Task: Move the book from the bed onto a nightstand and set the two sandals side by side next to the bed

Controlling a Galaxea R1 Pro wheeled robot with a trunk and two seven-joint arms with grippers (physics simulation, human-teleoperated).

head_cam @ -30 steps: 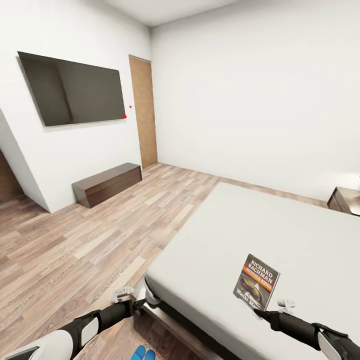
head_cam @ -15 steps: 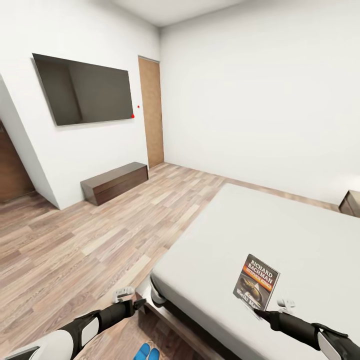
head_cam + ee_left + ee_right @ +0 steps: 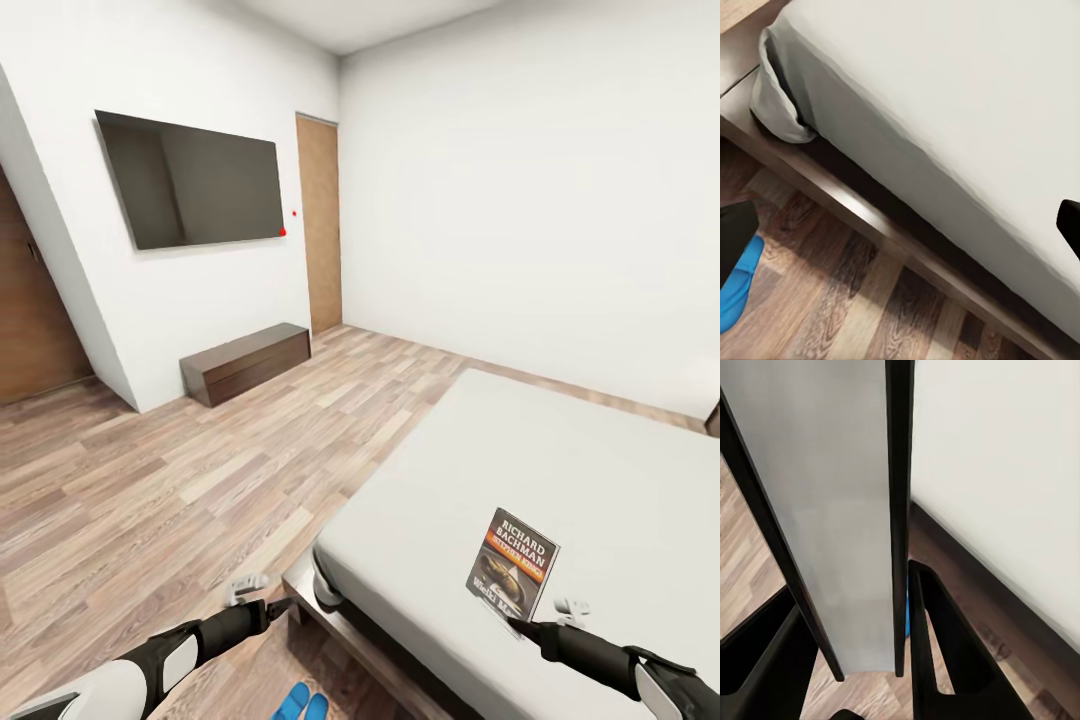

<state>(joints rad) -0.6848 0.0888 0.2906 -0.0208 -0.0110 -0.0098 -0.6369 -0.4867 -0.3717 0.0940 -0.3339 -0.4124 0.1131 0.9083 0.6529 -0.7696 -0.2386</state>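
Observation:
The book (image 3: 512, 565), dark with an orange band and white "Richard Bachman" lettering, stands upright just above the bed (image 3: 560, 460). My right gripper (image 3: 517, 626) is shut on its lower edge. In the right wrist view the book (image 3: 847, 510) runs edge-on between the fingers (image 3: 945, 652). My left gripper (image 3: 268, 603) hangs open beside the bed's foot corner, over the floor. The toes of two blue sandals (image 3: 300, 705) lie together on the floor under my left arm. One sandal (image 3: 736, 289) lies by the dark bed frame (image 3: 870, 225). A dark sliver at the far right edge may be the nightstand (image 3: 714, 418).
A long low dark cabinet (image 3: 245, 362) stands against the left wall under a wall-mounted TV (image 3: 195, 180). A tan door (image 3: 320, 225) is in the far corner. Wood-plank floor (image 3: 180, 480) stretches between the cabinet and the bed.
The whole view has swung to the left, so the nightstand has slid to the right edge. Both arms and the held book keep their places in the picture.

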